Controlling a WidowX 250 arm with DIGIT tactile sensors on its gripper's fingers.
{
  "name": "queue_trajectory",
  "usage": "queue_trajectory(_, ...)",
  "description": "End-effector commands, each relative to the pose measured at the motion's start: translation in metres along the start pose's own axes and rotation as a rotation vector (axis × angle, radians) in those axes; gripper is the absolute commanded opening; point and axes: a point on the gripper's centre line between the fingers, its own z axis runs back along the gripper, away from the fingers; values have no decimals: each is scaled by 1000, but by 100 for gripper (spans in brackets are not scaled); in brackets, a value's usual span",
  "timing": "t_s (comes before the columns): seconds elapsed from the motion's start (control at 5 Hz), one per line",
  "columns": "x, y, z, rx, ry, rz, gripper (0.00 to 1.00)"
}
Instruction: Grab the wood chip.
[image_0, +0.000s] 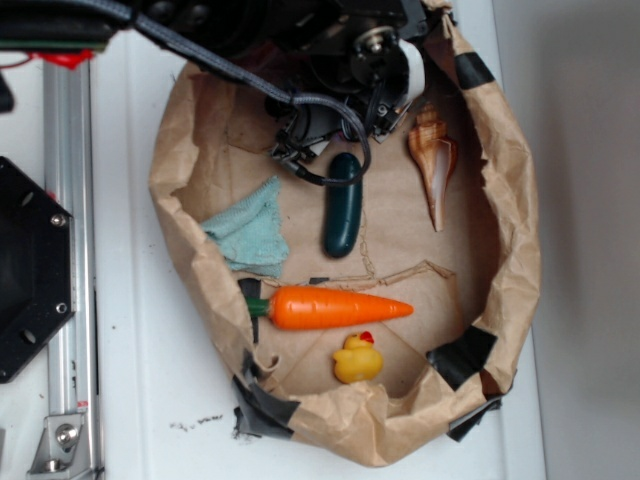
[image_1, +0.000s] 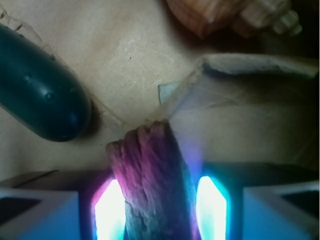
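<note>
In the wrist view the wood chip (image_1: 150, 165), a rough, streaky dark slab, stands between my gripper's (image_1: 159, 202) two glowing pads and fills the gap between them. The gripper is shut on it. The chip's far end reaches toward a raised paper fold. The dark green pickle (image_1: 42, 90) lies to the left of it and the orange-brown seashell (image_1: 225, 15) lies beyond it. In the exterior view the arm (image_0: 350, 70) hangs over the far end of the paper nest and hides the chip, with the pickle (image_0: 343, 205) just in front of the gripper and the seashell (image_0: 433, 160) to its right.
A crumpled brown paper wall (image_0: 515, 230) with black tape patches (image_0: 462, 355) rings the area. Inside lie a teal cloth (image_0: 250, 232), an orange carrot (image_0: 335, 308) and a yellow duck (image_0: 357, 358). A metal rail (image_0: 65, 250) runs along the left.
</note>
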Motion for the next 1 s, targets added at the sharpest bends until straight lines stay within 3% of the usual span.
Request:
queue_trajectory(0.0, 7, -12, 38, 65, -36, 26, 0)
queue_trajectory(0.2, 22, -24, 90, 18, -81, 215, 0)
queue_trajectory(0.4, 36, -27, 143, -85, -128, 394, 0)
queue_trajectory(0.6, 48, -30, 193, -118, -149, 466, 0)
queue_trajectory(0.8, 48, -35, 190, -79, -105, 535, 0)
